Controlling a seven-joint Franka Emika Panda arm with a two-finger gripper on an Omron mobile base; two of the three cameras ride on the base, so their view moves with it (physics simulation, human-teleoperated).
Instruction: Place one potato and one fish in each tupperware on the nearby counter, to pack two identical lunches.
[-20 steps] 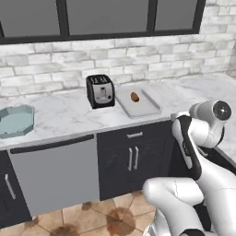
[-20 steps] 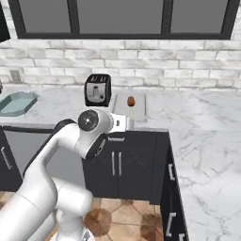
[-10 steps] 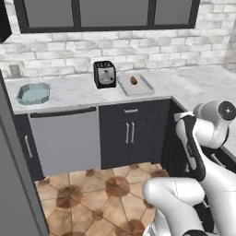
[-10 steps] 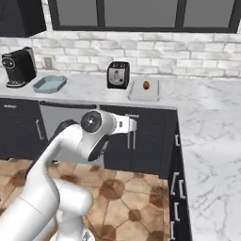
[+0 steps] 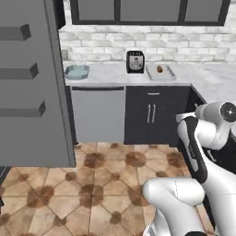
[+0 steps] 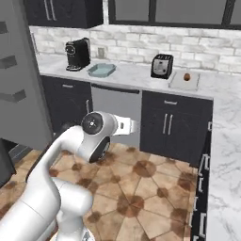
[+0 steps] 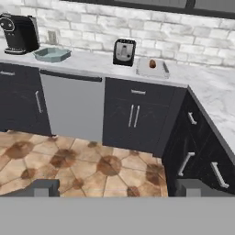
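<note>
Shallow pale blue-green octagonal tupperware tray (image 5: 76, 71) sits on the white-grey marbled stone counter (image 5: 106, 75), left of the black-and-silver toaster (image 5: 135, 61) and above the grey dishwasher front (image 5: 97, 114). Further right, beside the toaster, lies a pale grey rectangular tray (image 5: 160, 73) carrying a small brown oval lump (image 5: 159, 69), likely a potato, too small to confirm. Well back from all this stands the white arm, folded with its dark-capped elbow raised over the brown patterned floor tiles (image 5: 101, 184), hand pointed toward the dark navy cabinets (image 7: 137, 114). Gripper (image 7: 117, 187) spread fully wide and holding nothing, its two dark finger tips (image 7: 44, 186) set apart at the bottom of the hand view. Hand view and right base view add a black coffee machine (image 6: 78, 53) just left of the tupperware; left base view instead shows the tall grey fridge with shelves (image 5: 32, 83) blocking that side. Right base view also gives the counter's return along the right. Compared with half a second ago, whole scene appears farther and shifted right, counter smaller, fridge filling more of the frame: camera backed away, things on the counter unmoved.
</note>
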